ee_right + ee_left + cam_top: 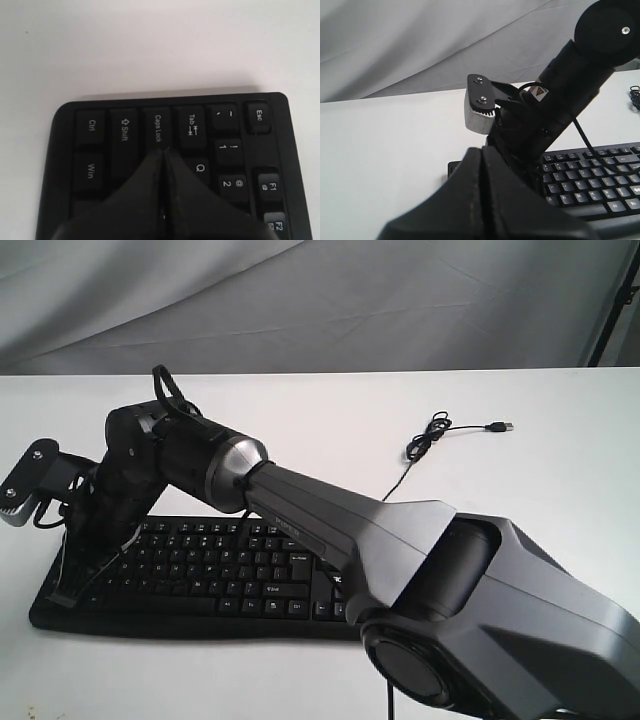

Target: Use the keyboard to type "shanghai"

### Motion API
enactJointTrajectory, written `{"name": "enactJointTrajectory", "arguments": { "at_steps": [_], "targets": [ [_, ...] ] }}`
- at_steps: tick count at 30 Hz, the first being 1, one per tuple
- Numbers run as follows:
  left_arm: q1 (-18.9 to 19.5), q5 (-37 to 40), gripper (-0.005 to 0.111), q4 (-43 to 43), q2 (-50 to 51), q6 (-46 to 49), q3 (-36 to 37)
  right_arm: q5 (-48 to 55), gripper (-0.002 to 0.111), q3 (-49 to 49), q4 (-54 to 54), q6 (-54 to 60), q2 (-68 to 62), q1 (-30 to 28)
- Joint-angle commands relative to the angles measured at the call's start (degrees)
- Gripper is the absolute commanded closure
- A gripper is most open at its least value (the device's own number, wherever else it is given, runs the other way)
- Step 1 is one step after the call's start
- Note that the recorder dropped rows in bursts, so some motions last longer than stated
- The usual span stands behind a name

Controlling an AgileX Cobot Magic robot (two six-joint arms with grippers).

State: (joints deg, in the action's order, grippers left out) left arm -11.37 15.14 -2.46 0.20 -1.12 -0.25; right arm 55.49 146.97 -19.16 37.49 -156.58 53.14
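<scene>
The black keyboard (pixel 230 570) lies on the white table, near its front edge. My right arm reaches across it to its left end. My right gripper (pixel 162 150) is shut with nothing held. Its tips sit low over the edge of the Caps Lock key (pixel 158 125), between Shift (pixel 123 131) and Tab (pixel 192 125); the keys under its fingers are hidden. In the exterior view the right gripper (pixel 68 590) points down at the keyboard's left end. My left gripper (pixel 482 149) is shut and empty, beside the keyboard (pixel 600 175) and facing the right arm's wrist.
The keyboard's thin black cable (pixel 430 435) lies coiled at the back right, its USB plug (pixel 497 426) loose on the table. The right arm's silver camera mount (pixel 479 107) stands close in front of the left gripper. Grey cloth hangs behind the table.
</scene>
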Motion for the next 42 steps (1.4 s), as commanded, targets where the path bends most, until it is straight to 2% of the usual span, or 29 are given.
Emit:
{"name": "enactJointTrajectory", "arguments": {
  "at_steps": [1, 24, 29, 35, 42],
  "targets": [
    [-0.2, -0.3, 0.107, 0.0, -0.2, -0.2, 0.2, 0.2, 0.108, 0.5, -0.6, 0.6, 0.3, 0.2],
    [-0.2, -0.3, 0.107, 0.0, -0.2, -0.2, 0.2, -0.4, 0.108, 0.5, -1.2, 0.5, -1.2, 0.2],
    [-0.2, -0.3, 0.107, 0.0, -0.2, -0.2, 0.2, -0.6, 0.108, 0.5, 2.5, 0.6, 1.4, 0.1],
    [-0.2, -0.3, 0.107, 0.0, -0.2, -0.2, 0.2, 7.0, 0.108, 0.5, 11.0, -0.1, 6.2, 0.0],
    [-0.2, -0.3, 0.107, 0.0, -0.2, -0.2, 0.2, 14.5, 0.108, 0.1, 11.7, -1.1, 7.2, -1.9]
  ]
}}
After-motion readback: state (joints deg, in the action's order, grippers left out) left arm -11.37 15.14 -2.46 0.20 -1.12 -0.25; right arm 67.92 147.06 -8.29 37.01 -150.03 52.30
